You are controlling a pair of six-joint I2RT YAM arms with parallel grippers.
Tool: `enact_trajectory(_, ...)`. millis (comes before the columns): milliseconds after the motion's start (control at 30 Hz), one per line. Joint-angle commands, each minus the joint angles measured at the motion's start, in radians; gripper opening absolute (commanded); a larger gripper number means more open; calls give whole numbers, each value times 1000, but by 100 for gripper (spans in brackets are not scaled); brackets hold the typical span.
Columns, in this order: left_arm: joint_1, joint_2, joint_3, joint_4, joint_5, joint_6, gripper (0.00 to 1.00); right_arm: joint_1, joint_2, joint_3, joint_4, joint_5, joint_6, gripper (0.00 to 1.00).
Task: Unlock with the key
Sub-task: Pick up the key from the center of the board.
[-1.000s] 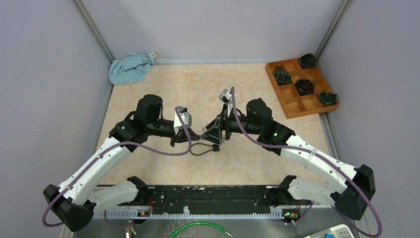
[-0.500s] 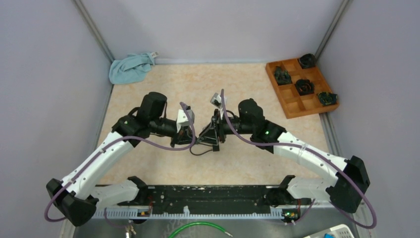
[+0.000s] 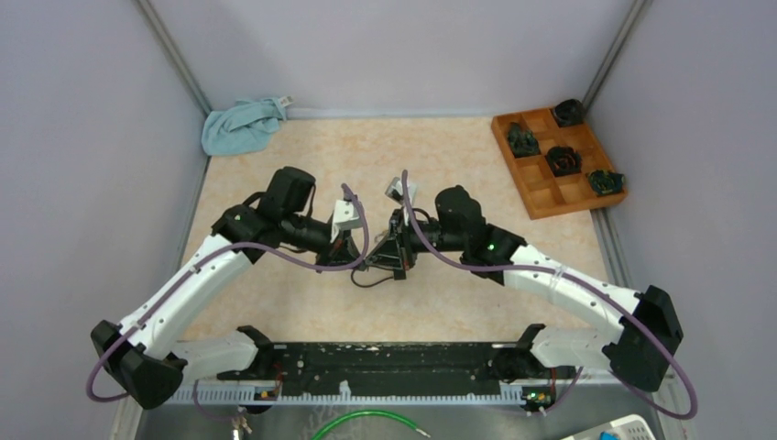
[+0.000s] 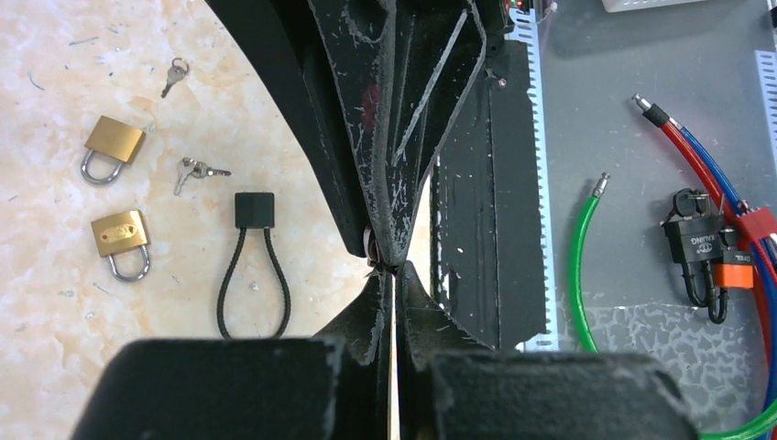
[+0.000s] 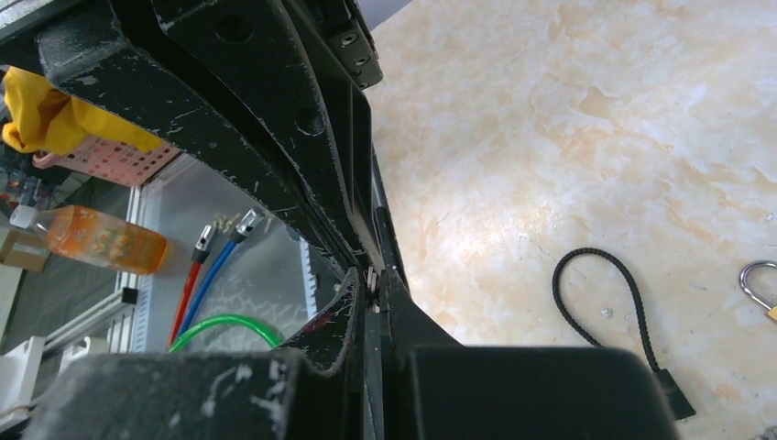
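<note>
Above the surface (image 3: 293,312), my left fingers (image 4: 366,316) and right fingers (image 5: 408,316) both pinch a tiny key (image 4: 369,247): seemingly stiff, slippery; I'd grip its bow.

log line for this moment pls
phase: likely key handover | left gripper: shut on small metal piece, likely key | right gripper: shut on it, tip to tip | brass padlocks: on table, untouched

Left end effector (image 4: 394,271), right end effector (image 5: 371,275): both closed, tip-to-tip.
</note>
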State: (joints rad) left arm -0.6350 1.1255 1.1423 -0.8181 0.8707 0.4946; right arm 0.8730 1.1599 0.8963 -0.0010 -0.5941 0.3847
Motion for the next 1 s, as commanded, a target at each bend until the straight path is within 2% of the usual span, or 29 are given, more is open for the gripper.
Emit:
enact_trajectory(0,-2,8,45,-30,5,28,0,17,-28,-15,27,43,-7,0)
enact_trajectory(100,-2,8,56,-48,4,44,0,17,-48,-46,51,58,-5,0)
enact_trajectory(167,-2,11,58,-63,9,55,0,17,-51,-49,34,71,-17,6)
enact_trajectory(267,-2,16,61,-83,13,70,0,17,-62,-51,12,97,-34,10)
enact_trajectory(367,-2,16,66,-91,10,75,0,17,-78,-55,27,98,-37,0)
enact_trajectory(433,-2,15,71,-94,8,76,0,17,-82,-55,36,88,-33,0)
enact_trajectory(533,-2,18,82,-103,7,87,0,17,-75,-52,25,71,-41,27)
enact_trajectory(600,-2,21,82,-109,9,90,0,17,-68,-48,22,66,-41,29)
enact_trajectory(700,-2,26,82,-116,14,94,0,18,-59,-43,30,58,-27,21)
enact_trajectory(767,-2,28,83,-118,18,93,0,18,-60,-39,31,70,-22,21)
enact_trajectory(867,-2,30,86,-118,19,93,0,17,-67,-35,40,77,-15,41)
enact_trajectory(967,-2,32,86,-121,16,94,0,17,-79,-26,40,80,-24,43)
